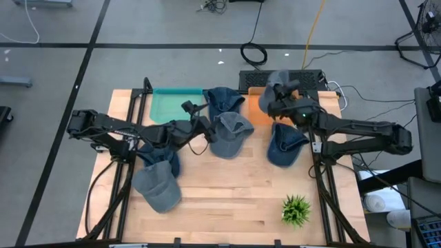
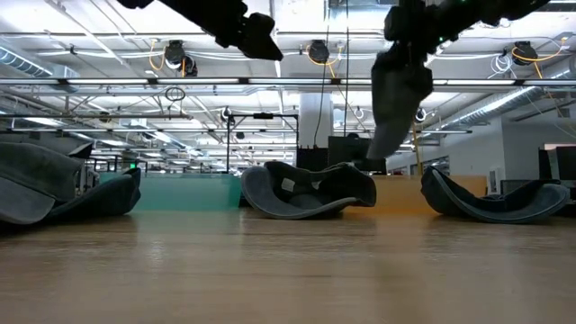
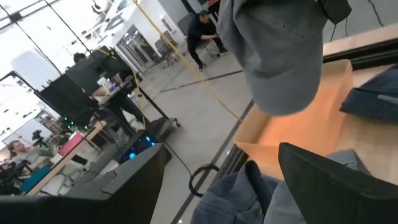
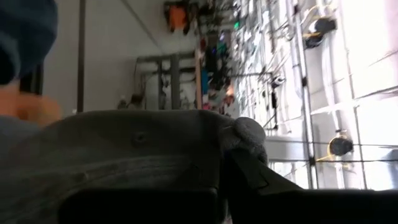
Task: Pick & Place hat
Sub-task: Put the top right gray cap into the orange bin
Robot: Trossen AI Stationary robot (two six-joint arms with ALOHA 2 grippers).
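Observation:
My right gripper [image 1: 281, 96] is shut on a grey hat [image 1: 275, 84], which hangs in the air over the orange tray [image 1: 256, 114] at the table's far side. In the low view this hat [image 2: 399, 99] dangles high above the table. My left gripper [image 1: 195, 118] stands open, touching nothing, above the table between a blue hat [image 1: 224, 100] and a grey hat [image 1: 231, 134] that lie on the wood. In the left wrist view the held hat [image 3: 280, 56] hangs ahead of my left gripper [image 3: 224, 199]. My right gripper pinches the grey hat's crown [image 4: 205, 168] between its two fingers, beside a rounded cloth knob [image 4: 249, 132]. The fingers come about level from the table's right side. The hat hangs below the gripper, lifted clear of the tray and the table.
A green tray [image 1: 169, 105] sits at the far left. More hats lie on the wood: blue [image 1: 286, 145] at the right, blue [image 1: 164, 162] and grey [image 1: 158, 187] at the near left. A small green plant [image 1: 296, 210] stands near the front right.

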